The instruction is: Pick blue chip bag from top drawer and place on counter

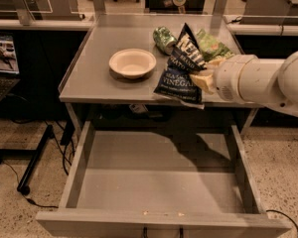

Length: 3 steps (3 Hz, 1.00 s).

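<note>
We see the gripper at the 3 o'clock edge of the blue chip bag, its pale fingers pinched closed on the bag's side, with the thick white arm reaching in from 3 o'clock of the scene. The bag stands tilted over the front right part of the counter, its top corner pointing toward 12 o'clock and its lower edge at the counter's front rim; we cannot tell whether that edge touches the surface. At 9 o'clock from the bag, apart from it, sits a shallow cream bowl. At 1 o'clock, partly behind the bag, lies a green chip bag, and at 11 o'clock we see a small green patterned soda can. At 6 o'clock below the counter, the top drawer is pulled fully out, the arm's shadow across its grey floor
</note>
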Each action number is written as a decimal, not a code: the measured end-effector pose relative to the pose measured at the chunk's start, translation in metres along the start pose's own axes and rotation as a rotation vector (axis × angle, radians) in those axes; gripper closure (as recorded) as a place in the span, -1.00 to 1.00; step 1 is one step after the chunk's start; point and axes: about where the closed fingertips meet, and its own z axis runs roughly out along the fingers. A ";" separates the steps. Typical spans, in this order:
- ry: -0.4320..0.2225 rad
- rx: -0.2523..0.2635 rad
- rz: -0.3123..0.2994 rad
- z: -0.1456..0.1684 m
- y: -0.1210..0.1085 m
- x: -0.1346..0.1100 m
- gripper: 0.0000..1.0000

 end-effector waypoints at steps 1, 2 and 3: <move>-0.021 0.070 0.001 0.014 -0.028 -0.012 1.00; -0.022 0.098 0.014 0.024 -0.043 -0.014 1.00; 0.007 0.119 0.045 0.044 -0.055 -0.002 1.00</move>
